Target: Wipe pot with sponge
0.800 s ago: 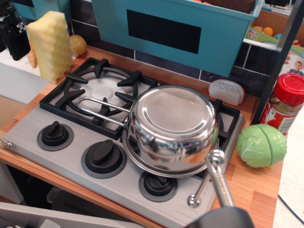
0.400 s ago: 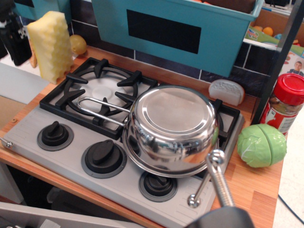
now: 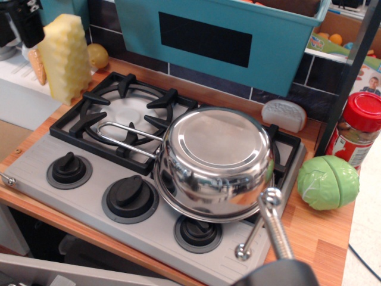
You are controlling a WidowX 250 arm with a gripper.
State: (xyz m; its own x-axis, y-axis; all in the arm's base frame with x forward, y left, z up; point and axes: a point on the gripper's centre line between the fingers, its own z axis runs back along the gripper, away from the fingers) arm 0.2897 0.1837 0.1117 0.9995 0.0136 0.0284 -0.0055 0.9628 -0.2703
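Sponge (image 3: 63,56): we log a tall pale yellow foam block with wavy ridged edges, standing on end at the far left corner of the wooden tabletop (image 3: 324,238), just off the stove's back-left burner grate (image 3: 128,110). Its long axis runs upright.

Pot (image 3: 215,164): we log a shiny stainless-steel pot, upside down on the toy stove, flat base up and tilted a little toward the camera. Its wire loop handle (image 3: 128,136) points to about 9 o'clock, over the back-left grate.

Hand (image 3: 27,21): we see a dark mass at the top-left corner, cut by the frame edge. We cannot tell whether its fingers are apart or together; nothing appears to be held.

Key relation: the sponge lies at roughly 4 o'clock from the hand, just beside it, possibly touching. From the sponge, the pot lies at about 4 o'clock, well apart.

Our judgement: the sponge is not yet gripped; the next move looks like a close on its upright sides.

Bystanders: a yellow lemon toy (image 3: 97,55) just behind the sponge at 3 o'clock; a green cabbage toy (image 3: 327,182) and a red-lidded jar (image 3: 359,132) at the right.
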